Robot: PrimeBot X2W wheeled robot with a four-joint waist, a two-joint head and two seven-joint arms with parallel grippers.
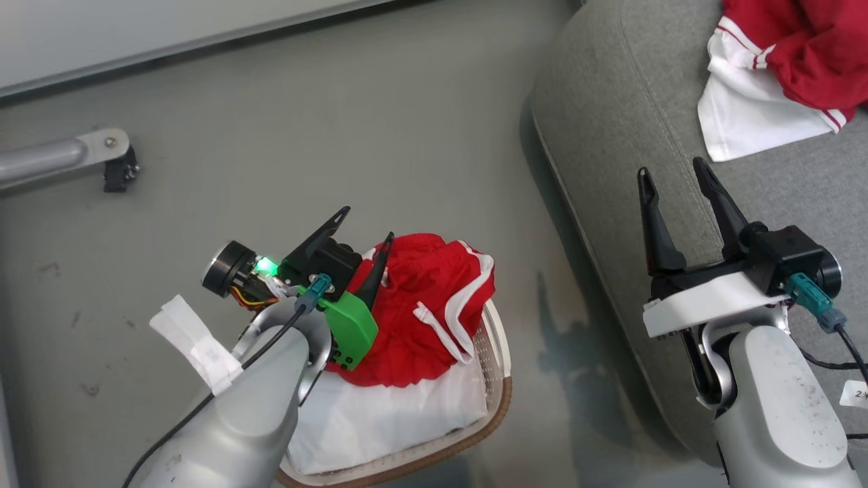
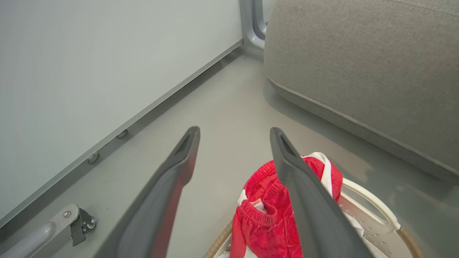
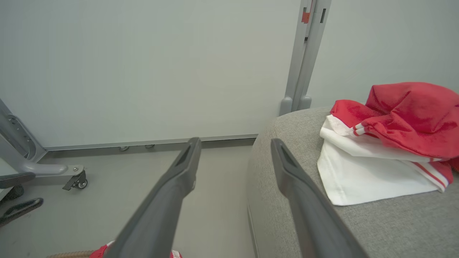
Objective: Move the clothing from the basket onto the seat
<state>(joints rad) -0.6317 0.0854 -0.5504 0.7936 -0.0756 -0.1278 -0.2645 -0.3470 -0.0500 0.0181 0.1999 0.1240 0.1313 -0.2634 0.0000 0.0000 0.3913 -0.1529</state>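
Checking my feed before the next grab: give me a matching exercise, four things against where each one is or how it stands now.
Things:
1. jersey
2. shorts
3. left gripper
4. right gripper

Places and states:
a. open, at the seat's edge
b. in the basket
c. lying on the seat
d. open, at the basket

Pairs: 1-c; 2-b; 3-d; 4-a.
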